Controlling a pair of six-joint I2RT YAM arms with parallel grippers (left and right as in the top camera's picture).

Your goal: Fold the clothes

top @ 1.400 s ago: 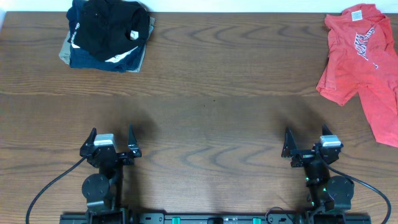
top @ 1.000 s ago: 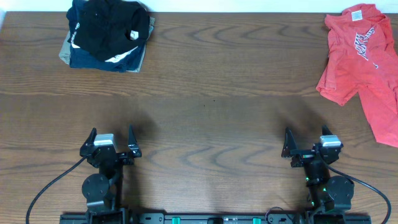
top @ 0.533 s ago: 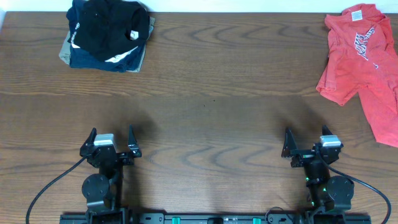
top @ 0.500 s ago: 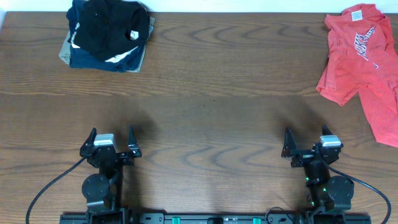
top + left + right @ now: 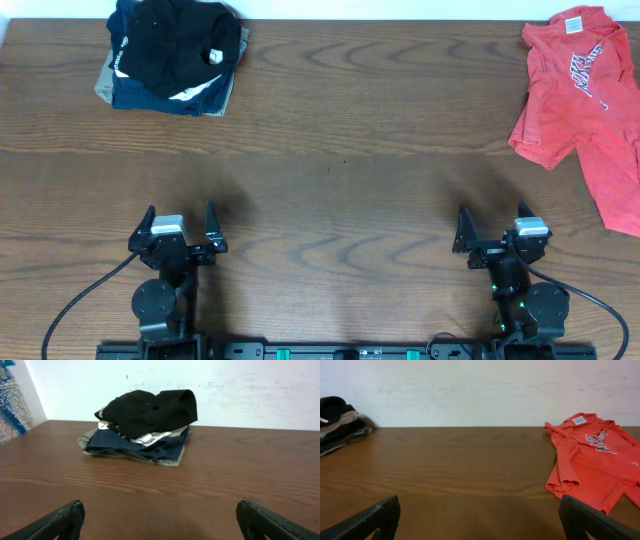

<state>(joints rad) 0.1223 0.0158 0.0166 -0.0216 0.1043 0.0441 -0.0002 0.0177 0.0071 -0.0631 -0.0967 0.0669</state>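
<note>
On wood-grain table (image 5: 330, 130), white wall (image 5: 480, 390) behind: red-orange T-shirt (image 5: 580, 95) crumpled far right; left tool (image 5: 180, 220), right tool (image 5: 492, 235) both spread, empty.

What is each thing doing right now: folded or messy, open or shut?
red-orange T-shirt: unfolded, rumpled, at the far right.
pile of dark clothes: stacked at the far left, black top one rumpled.
left gripper: open, empty.
right gripper: open, empty.

The wooden table (image 5: 330, 150) is carrying two things. A red-orange T-shirt (image 5: 575, 90) is lying far right — stacked garments (image 5: 175, 50) far left.
</note>
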